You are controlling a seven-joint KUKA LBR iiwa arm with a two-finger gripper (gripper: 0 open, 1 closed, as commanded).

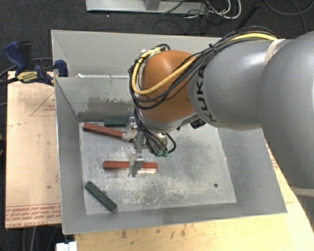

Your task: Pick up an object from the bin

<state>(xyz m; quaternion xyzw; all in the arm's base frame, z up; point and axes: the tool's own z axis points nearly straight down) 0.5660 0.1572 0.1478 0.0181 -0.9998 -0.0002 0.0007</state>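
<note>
My gripper (135,168) reaches down near the middle of the bin floor, onto the middle of a red-brown flat bar (115,165) that lies crosswise. Its two metal fingertips stand a little apart at the bar, open, and the bar's ends stick out to the left and right of them. A second, longer red-brown stick (102,130) lies up and to the left, with a short dark green piece (116,122) just behind it by the back wall.
A dark green bar (100,196) lies slantwise in the front left corner. The arm's large grey body and its orange wrist cover with cables hang over the right and back of the bin, hiding that part of the floor.
</note>
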